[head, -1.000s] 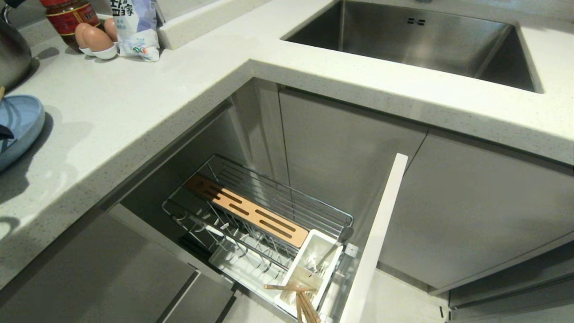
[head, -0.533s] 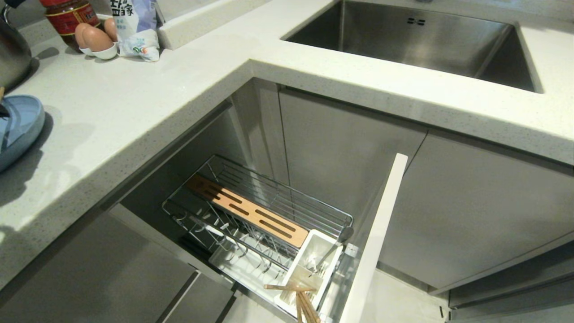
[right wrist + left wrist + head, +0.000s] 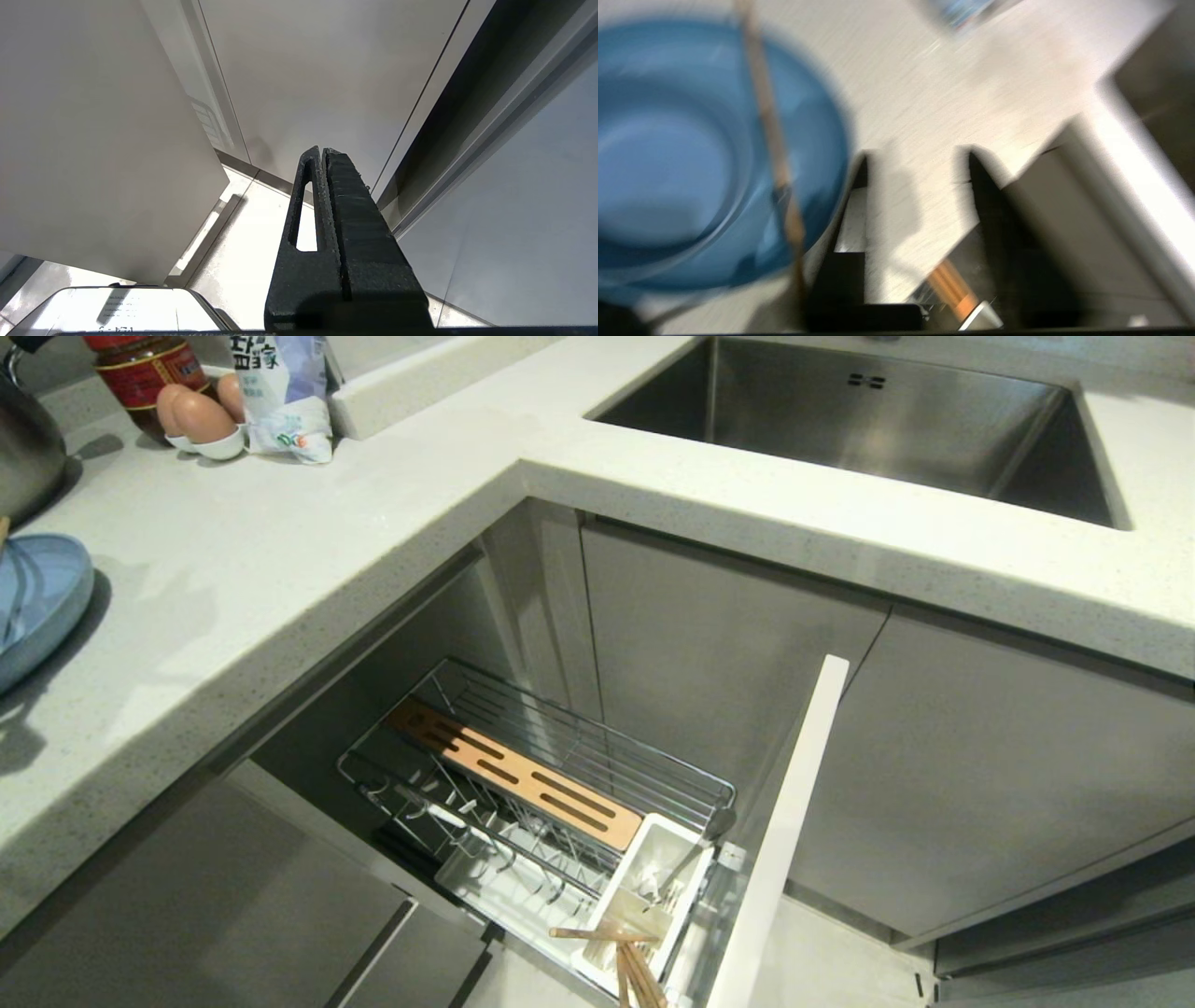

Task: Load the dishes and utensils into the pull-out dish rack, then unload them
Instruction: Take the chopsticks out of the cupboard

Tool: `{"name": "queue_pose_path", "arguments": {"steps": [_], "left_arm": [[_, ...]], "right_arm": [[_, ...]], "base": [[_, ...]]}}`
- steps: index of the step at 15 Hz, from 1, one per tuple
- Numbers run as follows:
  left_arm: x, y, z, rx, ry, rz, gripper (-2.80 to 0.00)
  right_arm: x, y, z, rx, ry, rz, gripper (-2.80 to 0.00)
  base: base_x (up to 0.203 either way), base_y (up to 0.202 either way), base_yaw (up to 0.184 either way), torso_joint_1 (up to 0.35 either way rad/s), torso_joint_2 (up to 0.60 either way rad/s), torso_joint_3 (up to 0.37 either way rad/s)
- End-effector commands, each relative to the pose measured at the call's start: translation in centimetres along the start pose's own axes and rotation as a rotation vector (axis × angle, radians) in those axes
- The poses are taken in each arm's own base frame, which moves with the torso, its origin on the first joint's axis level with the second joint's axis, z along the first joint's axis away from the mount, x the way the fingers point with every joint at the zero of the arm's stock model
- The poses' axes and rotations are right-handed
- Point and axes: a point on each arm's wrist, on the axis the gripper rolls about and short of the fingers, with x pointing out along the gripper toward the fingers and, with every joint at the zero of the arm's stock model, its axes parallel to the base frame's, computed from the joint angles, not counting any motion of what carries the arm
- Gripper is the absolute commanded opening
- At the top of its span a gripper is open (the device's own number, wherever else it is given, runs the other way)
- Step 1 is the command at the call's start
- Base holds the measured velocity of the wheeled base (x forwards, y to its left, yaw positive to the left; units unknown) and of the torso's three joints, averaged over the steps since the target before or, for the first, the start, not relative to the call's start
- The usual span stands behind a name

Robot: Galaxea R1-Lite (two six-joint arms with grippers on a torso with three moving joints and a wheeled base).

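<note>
The pale speckled table (image 3: 308, 551) wraps around a corner, with a steel sink (image 3: 868, 420) set into its far stretch. At its left edge rests a light-blue plate (image 3: 37, 602); at the back stand a red-labelled jar (image 3: 145, 373), eggs (image 3: 191, 420) in a white holder and a white packet (image 3: 280, 392). A steel pot (image 3: 23, 448) stands behind the plate

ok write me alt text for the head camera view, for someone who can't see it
A pull-out dish rack stands open below a pale countertop, with chopsticks in its white caddy. A blue dish sits at the countertop's left edge and a steel sink at upper right; neither arm shows.
</note>
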Motion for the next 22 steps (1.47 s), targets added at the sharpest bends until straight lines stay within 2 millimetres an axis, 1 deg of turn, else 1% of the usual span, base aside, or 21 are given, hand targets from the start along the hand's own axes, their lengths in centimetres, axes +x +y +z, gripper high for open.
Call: {"name": "queue_pose_path", "arguments": {"steps": [1, 2, 3, 4, 6, 8, 10, 11, 13, 15, 17, 18, 20, 22], "left_arm": [[-0.2, -1.1, 0.9, -0.006, -0.031, -0.115, -2.80], [0.1, -1.6, 0.9, -0.011, -0.020, -0.159, -2.80], [0.9, -2.2, 0.3, -0.028, 0.031, -0.199, -2.80], [1.8, -2.9, -0.4, -0.034, 0.086, -0.237, -2.80], [3.0, -4.9, -2.3, -0.007, 0.215, -0.340, -2.80], [4.8, -7.6, -5.5, 0.055, 0.374, -0.385, -2.80], [6.9, -10.2, -9.7, 0.158, 0.550, -0.341, -2.80], [7.5, -11.1, -11.6, 0.208, 0.627, -0.315, -2.80], [8.4, -12.2, -15.1, 0.319, 0.772, -0.252, -2.80], [9.6, -12.8, -18.2, 0.427, 0.912, -0.169, -2.80], [10.8, -13.4, -20.9, 0.497, 1.062, -0.117, -2.80], [11.3, -13.7, -22.0, 0.513, 1.134, -0.106, 0.00], [12.5, -13.9, -24.2, 0.533, 1.265, -0.076, 0.00], [14.2, -13.6, -26.0, 0.530, 1.375, -0.024, 0.00]], "right_arm": [[0.0, 0.0, 0.0, 0.000, 0.000, 0.000, -2.80], [0.0, 0.0, 0.0, 0.000, 0.000, 0.000, -2.80], [0.0, 0.0, 0.0, 0.000, 0.000, 0.000, -2.80], [0.0, 0.0, 0.0, 0.000, 0.000, 0.000, -2.80], [0.0, 0.0, 0.0, 0.000, 0.000, 0.000, -2.80], [0.0, 0.0, 0.0, 0.000, 0.000, 0.000, -2.80], [0.0, 0.0, 0.0, 0.000, 0.000, 0.000, -2.80], [0.0, 0.0, 0.0, 0.000, 0.000, 0.000, -2.80], [0.0, 0.0, 0.0, 0.000, 0.000, 0.000, -2.80], [0.0, 0.0, 0.0, 0.000, 0.000, 0.000, -2.80], [0.0, 0.0, 0.0, 0.000, 0.000, 0.000, -2.80], [0.0, 0.0, 0.0, 0.000, 0.000, 0.000, -2.80], [0.0, 0.0, 0.0, 0.000, 0.000, 0.000, -2.80], [0.0, 0.0, 0.0, 0.000, 0.000, 0.000, -2.80]], "base": [[0.000, 0.000, 0.000, 0.000, 0.00, 0.000], [0.000, 0.000, 0.000, 0.000, 0.00, 0.000], [0.000, 0.000, 0.000, 0.000, 0.00, 0.000], [0.000, 0.000, 0.000, 0.000, 0.00, 0.000], [0.000, 0.000, 0.000, 0.000, 0.00, 0.000], [0.000, 0.000, 0.000, 0.000, 0.00, 0.000], [0.000, 0.000, 0.000, 0.000, 0.00, 0.000], [0.000, 0.000, 0.000, 0.000, 0.00, 0.000], [0.000, 0.000, 0.000, 0.000, 0.00, 0.000], [0.000, 0.000, 0.000, 0.000, 0.00, 0.000], [0.000, 0.000, 0.000, 0.000, 0.00, 0.000], [0.000, 0.000, 0.000, 0.000, 0.00, 0.000], [0.000, 0.000, 0.000, 0.000, 0.00, 0.000], [0.000, 0.000, 0.000, 0.000, 0.00, 0.000]]}}
